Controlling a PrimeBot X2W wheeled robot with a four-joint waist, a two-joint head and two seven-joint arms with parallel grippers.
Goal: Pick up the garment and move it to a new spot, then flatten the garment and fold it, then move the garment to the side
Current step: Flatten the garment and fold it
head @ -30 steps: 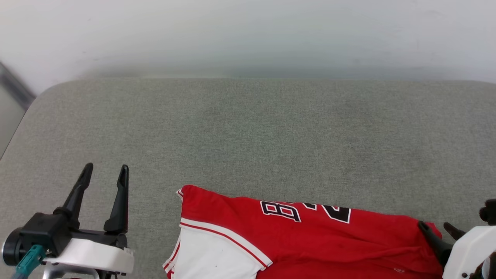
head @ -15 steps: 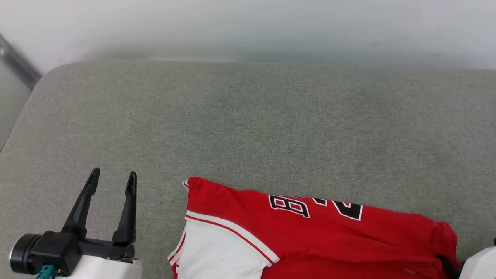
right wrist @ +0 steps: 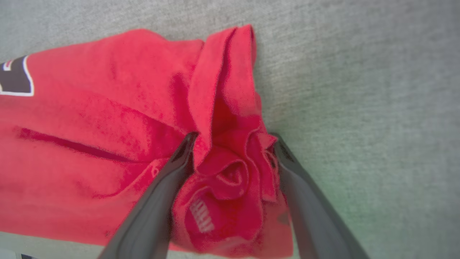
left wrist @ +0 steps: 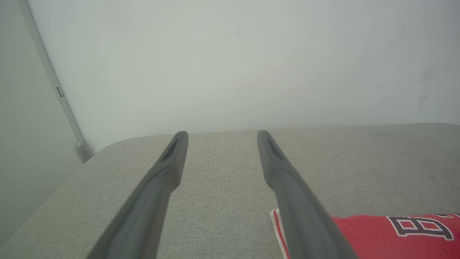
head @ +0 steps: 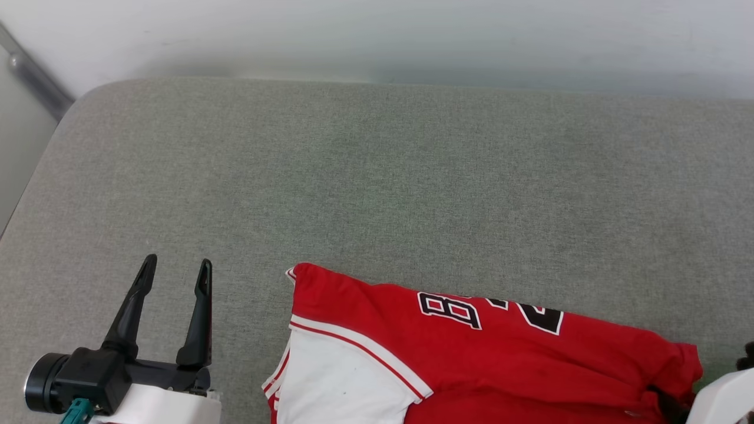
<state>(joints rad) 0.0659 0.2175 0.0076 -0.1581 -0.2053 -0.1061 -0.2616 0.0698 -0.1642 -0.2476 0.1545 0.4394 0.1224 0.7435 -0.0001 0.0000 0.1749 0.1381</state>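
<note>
The garment [head: 471,353] is a red jersey with a white sleeve and black-and-white lettering. It lies on the grey fabric surface [head: 377,176] at the near edge, running off the bottom of the head view. My left gripper [head: 178,260] hovers open to the left of it, with nothing between its fingers [left wrist: 221,133], and the garment's corner [left wrist: 377,237] shows beside the right finger. My right gripper [right wrist: 233,136] is open at the garment's right end. Its two fingers straddle a bunched fold of red cloth [right wrist: 230,172] with a label on it.
A pale wall [head: 377,35] rises right behind the far edge of the surface. A grey metal post [head: 35,76] stands at the rounded far left corner. The left edge drops off beside my left arm. Bare grey fabric stretches beyond the garment.
The head camera has shifted, so the whole scene sits higher and further right. My right gripper's fingers have sunk toward the bottom corner onto the garment's right end. The left gripper stays open.
</note>
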